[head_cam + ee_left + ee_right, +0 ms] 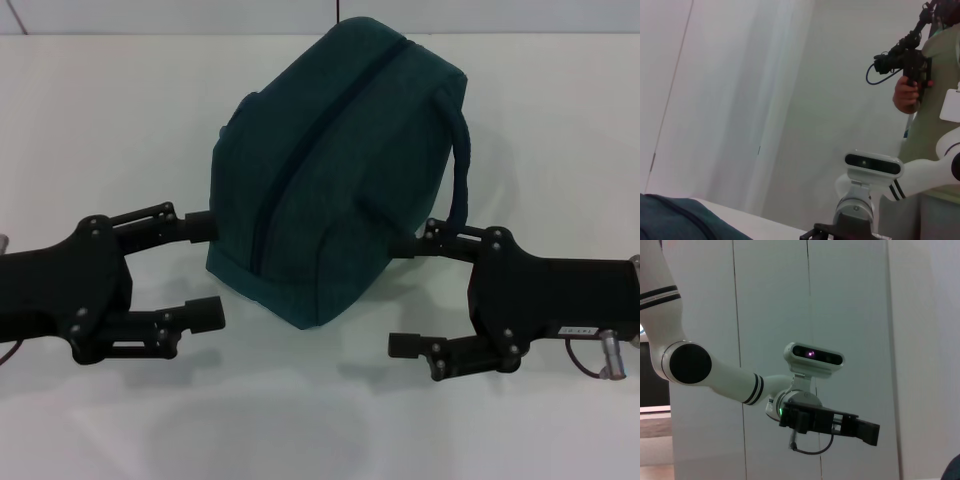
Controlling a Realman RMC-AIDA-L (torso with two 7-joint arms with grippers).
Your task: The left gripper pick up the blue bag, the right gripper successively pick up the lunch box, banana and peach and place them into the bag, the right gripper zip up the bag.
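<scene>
Nearest, two black claws are seen low over a white table (320, 420), facing each other. On the left, the left gripper (205, 270) is held wide open, its far finger hovering over the near-left side of the blue bag (330, 170) and its near finger free over bare table. On the right, the right gripper (405, 293) is likewise spread wide and holds nothing; its far finger hovers over the bag's near-right side below a rounded handle (460, 160).

Between and beyond them the bag is set tilted on the table, its long zipper (320, 130) apparently drawn shut, though the pull cannot be made out. No lunch box, banana or peach is shown.

The work is judged to be at its close, the bag being held by neither claw. Only a clean withdrawal of both claws, without dragging the fabric, seems called for next.
</scene>
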